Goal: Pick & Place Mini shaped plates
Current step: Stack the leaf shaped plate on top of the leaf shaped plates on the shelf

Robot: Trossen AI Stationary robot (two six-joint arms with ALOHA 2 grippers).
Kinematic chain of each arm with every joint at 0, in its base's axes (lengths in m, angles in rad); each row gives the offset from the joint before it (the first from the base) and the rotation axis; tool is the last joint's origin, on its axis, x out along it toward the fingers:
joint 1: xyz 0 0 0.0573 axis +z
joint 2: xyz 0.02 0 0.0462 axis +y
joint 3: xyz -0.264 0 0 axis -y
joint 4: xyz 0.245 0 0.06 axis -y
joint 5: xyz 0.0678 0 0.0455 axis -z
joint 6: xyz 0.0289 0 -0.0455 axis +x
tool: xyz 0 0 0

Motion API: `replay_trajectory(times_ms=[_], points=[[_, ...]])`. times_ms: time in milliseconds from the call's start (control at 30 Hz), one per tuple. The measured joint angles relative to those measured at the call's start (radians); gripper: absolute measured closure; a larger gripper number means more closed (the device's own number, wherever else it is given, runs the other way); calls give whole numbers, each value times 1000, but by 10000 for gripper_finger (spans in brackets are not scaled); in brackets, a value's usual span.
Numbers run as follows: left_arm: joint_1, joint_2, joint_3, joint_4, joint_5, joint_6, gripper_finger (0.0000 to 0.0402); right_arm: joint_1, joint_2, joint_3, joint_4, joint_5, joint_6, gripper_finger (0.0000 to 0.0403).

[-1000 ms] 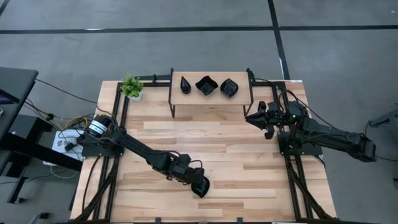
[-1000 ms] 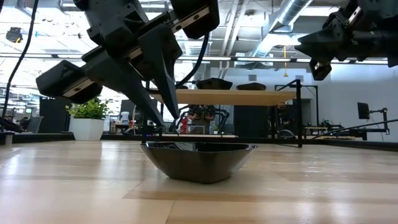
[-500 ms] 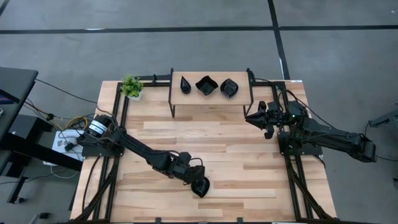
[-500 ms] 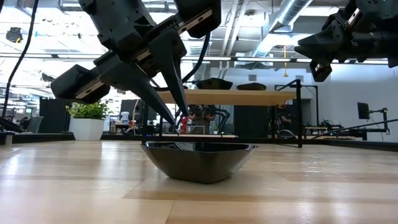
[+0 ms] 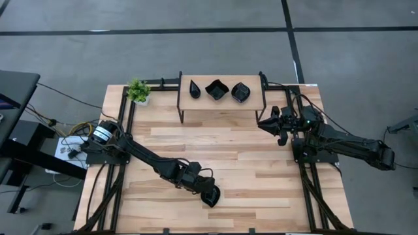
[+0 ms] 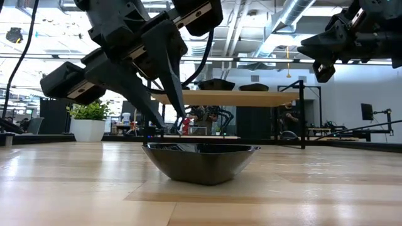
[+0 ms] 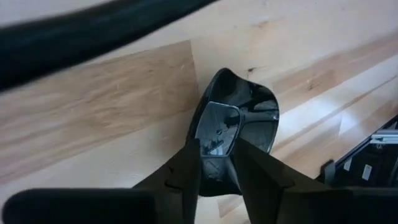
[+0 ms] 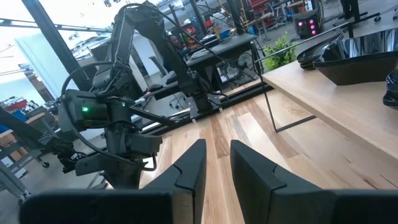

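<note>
— While the left arm reaches across the near part of the table, where does the left gripper sit?

— It sits low over a black wavy-edged plate that rests flat on the wood near the front edge, about midway across. From table height the plate shows as a shallow dark bowl, and the two dark fingers angle down to its far rim.

— Does the gripper hold the plate?

— The wrist camera shows the fingers parted, one on each side of the plate's near rim, with a narrow gap between them. Whether they press the rim or stand just clear of it cannot be told.

— Where are the other plates?

— Three more stand in a row on the small raised shelf at the back of the table: a slim teardrop plate, a wavy-edged square plate and a leaf-like plate. A small green plant stands just beside the shelf, on the left arm's side.

— And the right arm?

— The right gripper hangs in the air near the shelf's right end, holding nothing. Its fingers stand a little apart, parallel, with bare table showing between them.
</note>
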Motion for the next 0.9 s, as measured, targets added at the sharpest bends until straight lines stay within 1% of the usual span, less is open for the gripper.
replay_trajectory(times_ms=[267, 400, 533, 733, 900], points=[[0, -1, -25, -6, 1, 0, 243, 0, 0, 0, 0, 0, 0, 334], [2, -2, -26, 9, 1, -1, 224, 0, 0, 0, 0, 0, 0, 334], [3, -2, -26, 11, 1, -1, 221, 0, 0, 0, 0, 0, 0, 334], [5, 1, -26, 10, 1, 5, 229, 0, 0, 0, 0, 0, 0, 334], [11, 44, -26, 42, 17, 6, 231, 0, 0, 0, 1, 0, 0, 334]])
